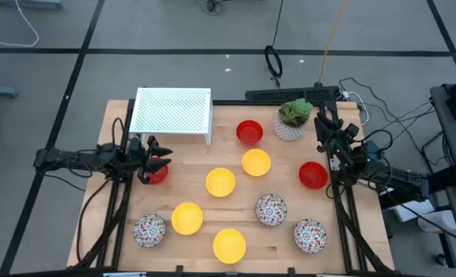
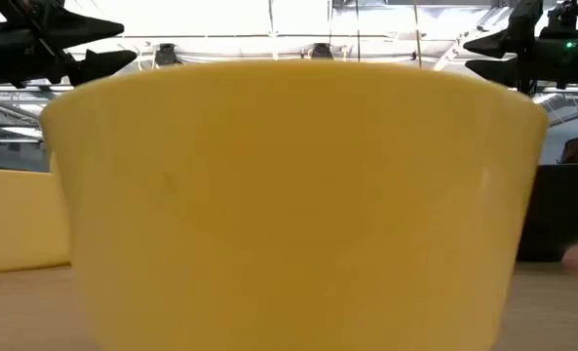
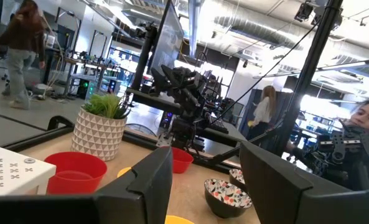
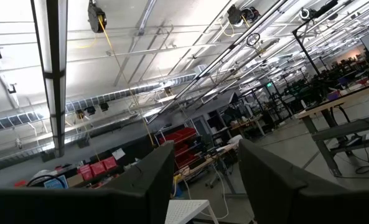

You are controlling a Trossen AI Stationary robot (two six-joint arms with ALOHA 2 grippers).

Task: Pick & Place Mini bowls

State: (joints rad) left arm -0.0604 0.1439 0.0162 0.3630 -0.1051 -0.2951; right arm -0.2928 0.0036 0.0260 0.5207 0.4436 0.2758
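The left gripper (image 1: 155, 161) is seen over the left side of the desk (image 1: 120, 231), just in front of the white perforated rack (image 1: 171, 110), with its fingers spread; a red bowl (image 1: 158, 172) lies right under the tips, and whether it is touched cannot be told from above; nothing is seen pinched between the fingers in the left wrist view. The right gripper (image 1: 323, 121) is parked at the far right beside the potted plant (image 1: 293, 118), fingers likewise spread and empty. The other mini bowls are scattered over the desk: two red (image 1: 249, 131) toward the back and right, four yellow (image 1: 221, 182) through the middle, three speckled (image 1: 271, 208) along the front. Both arms are at rest, with no approach on the red bowl under way; next, a descent over its rim is called for, one finger inside, then a closing and a lift.
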